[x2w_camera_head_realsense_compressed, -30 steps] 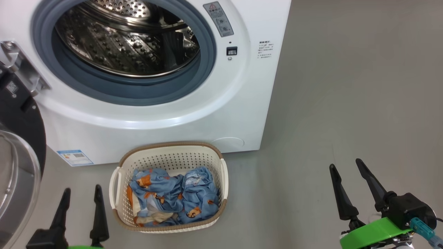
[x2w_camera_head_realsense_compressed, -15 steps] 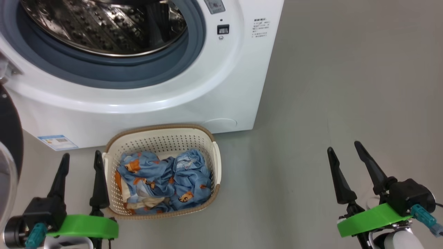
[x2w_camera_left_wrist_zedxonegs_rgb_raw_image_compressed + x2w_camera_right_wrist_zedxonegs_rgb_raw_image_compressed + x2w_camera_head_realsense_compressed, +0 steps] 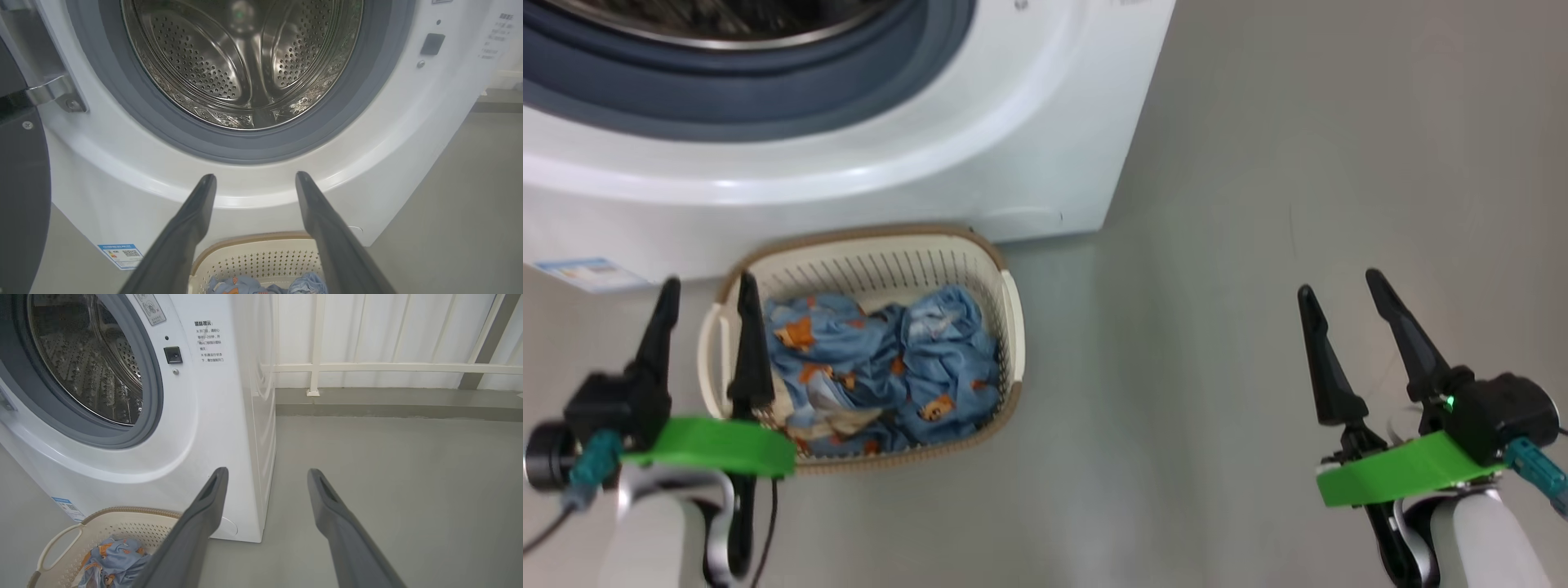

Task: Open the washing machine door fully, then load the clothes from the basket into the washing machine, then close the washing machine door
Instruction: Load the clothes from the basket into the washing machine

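The white washing machine (image 3: 1013,131) stands with its steel drum (image 3: 245,61) exposed. Its black washing machine door (image 3: 20,204) is swung out at the left edge of the left wrist view, hinge showing. On the floor in front sits the cream basket (image 3: 1005,327), holding crumpled light-blue clothes (image 3: 890,359) with orange animals. My left gripper (image 3: 707,294) is open, one finger over the basket's left rim, the other outside it. My right gripper (image 3: 1339,286) is open over bare floor, far right of the basket. Both hold nothing.
Grey floor (image 3: 1298,163) spreads to the right of the machine. A white railing and pale wall (image 3: 388,367) stand behind it, with a low step along the base. A blue label (image 3: 580,273) marks the machine's lower left corner.
The head camera has tilted down, so machine and basket slid up the picture. Both arms show more fully, and the left gripper now overlaps the basket's left rim. Both grippers stayed open.
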Robot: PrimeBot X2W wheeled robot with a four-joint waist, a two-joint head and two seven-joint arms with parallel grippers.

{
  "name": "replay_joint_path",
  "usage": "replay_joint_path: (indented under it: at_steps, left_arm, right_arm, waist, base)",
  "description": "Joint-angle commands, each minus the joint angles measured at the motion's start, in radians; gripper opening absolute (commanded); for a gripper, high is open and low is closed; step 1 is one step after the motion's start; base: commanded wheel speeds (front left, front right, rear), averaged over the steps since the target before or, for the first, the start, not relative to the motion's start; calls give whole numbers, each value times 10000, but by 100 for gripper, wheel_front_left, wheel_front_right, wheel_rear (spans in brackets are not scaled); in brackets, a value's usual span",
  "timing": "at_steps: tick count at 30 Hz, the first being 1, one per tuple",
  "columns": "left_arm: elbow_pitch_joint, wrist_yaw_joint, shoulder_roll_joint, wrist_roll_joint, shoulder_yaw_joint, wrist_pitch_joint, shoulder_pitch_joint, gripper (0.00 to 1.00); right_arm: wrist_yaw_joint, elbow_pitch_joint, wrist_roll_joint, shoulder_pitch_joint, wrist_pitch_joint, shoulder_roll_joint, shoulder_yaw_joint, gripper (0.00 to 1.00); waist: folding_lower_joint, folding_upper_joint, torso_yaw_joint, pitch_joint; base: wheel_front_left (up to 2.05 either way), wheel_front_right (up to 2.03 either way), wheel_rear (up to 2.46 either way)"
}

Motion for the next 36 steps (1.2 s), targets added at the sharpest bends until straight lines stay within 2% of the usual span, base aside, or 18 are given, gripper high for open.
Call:
replay_joint_path:
  at_steps: [1,19,36]
  left_arm:
    - [-114,-69,307,-44,269,-33,-311,100]
    - [3297,-678,1086,-59,130,-105,-3670,100]
    - [7233,-979,1480,378,-680,194,-5455,100]
  right_arm:
    - [16,-278,-118,-174,-118,19,243,100]
    - [16,-601,-145,-1071,-118,194,480,100]
    - [16,-667,-115,-1451,-118,309,640,100]
  waist:
    - [0,-1,-169,698]
    - [0,-1,-722,3533]
    - [0,-1,-926,4541]
  base:
    - [0,0,0]
    - [0,0,0]
    - [0,0,0]
